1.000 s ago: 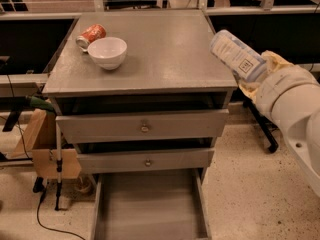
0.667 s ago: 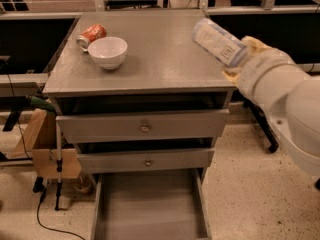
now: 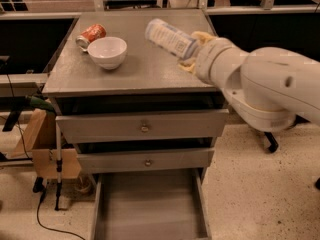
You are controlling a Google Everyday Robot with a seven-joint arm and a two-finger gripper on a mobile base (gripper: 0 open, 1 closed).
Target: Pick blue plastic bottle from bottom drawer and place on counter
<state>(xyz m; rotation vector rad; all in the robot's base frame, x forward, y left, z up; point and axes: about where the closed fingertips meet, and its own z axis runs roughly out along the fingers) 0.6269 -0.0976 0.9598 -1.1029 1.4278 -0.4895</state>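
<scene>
- The blue plastic bottle (image 3: 170, 38) was in the top middle of the frame, tilted with its free end pointing upper left. It hung over the counter (image 3: 145, 71) and wasn't touching it, as far as I could tell.
- Handling guess: thin plastic, so probably light and a bit squishy, and the smooth label looked slippery (squeeze too hard and it dents). The firmer body near one end seemed the sane spot to hold, and that's about where it was held.
- The gripper (image 3: 192, 51) sat just right of the bottle, its yellowish fingers (image 3: 201, 36) pinched on the bottle's lower-right end.
- The arm ran in from the right edge, a fat white forearm angled up-left with the wrist over the counter's right side.
- A white bowl (image 3: 107, 51) and an orange-red can (image 3: 91, 34) sat at the counter's upper left, well apart from the bottle.
- The bottom drawer (image 3: 150, 209) stood pulled out at bottom centre, below the two upper drawers (image 3: 144, 126).
</scene>
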